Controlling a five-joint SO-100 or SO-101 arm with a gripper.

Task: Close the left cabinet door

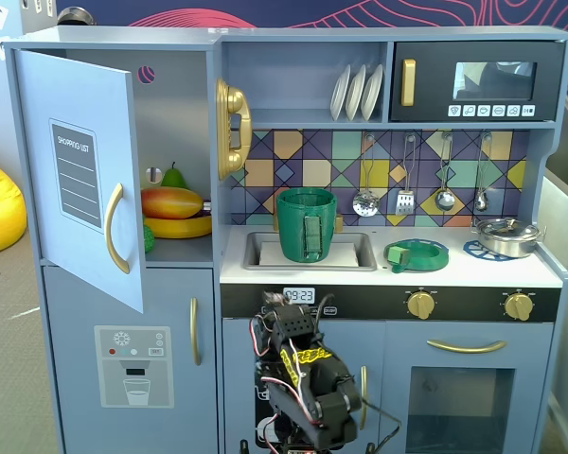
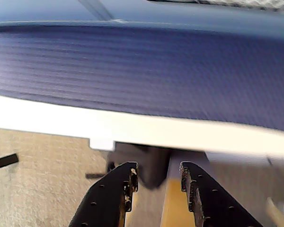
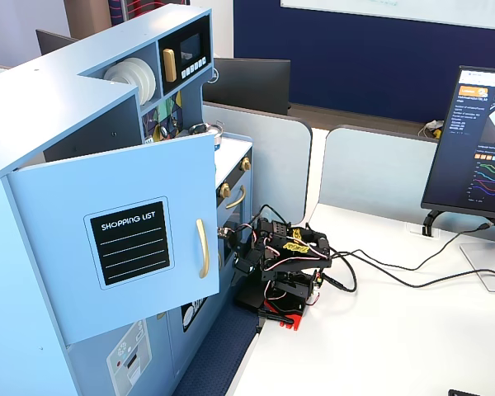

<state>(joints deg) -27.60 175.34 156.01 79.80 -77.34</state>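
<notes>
In a fixed view from the front, the door (image 1: 80, 175) is being shown swung wide open at the upper left of the toy kitchen (image 1: 388, 274), hinged on its left edge, with the black list panel (image 1: 76, 173) and the curved gold handle (image 1: 116, 228) facing outward. Behind it, the open compartment is being shown with toy fruit (image 1: 173, 210) on its shelf. A green pot (image 1: 306, 224) is being seen standing in the sink (image 1: 256, 252), and the arm (image 1: 306, 383) is being seen folded low in front of the lower cabinets, well apart from the door. In the wrist view, the gripper (image 2: 157, 182) is being seen from behind, entering at the bottom edge; its two dark fingers (image 2: 120, 189) are being held a little apart, with nothing between them, above a carpeted floor and a white edge below a dark blue surface. The door itself is not being shown there. In a fixed view from the side, the door (image 3: 120, 243) is being shown standing out from the cabinet front toward the camera, its list panel (image 3: 131, 242) and handle (image 3: 202, 247) plainly visible. The arm (image 3: 285, 268) is being seen folded on a white table (image 3: 396, 338) just right of the kitchen, near the door's free edge but not touching it, and a monitor (image 3: 478, 140) is being seen at the right.
</notes>
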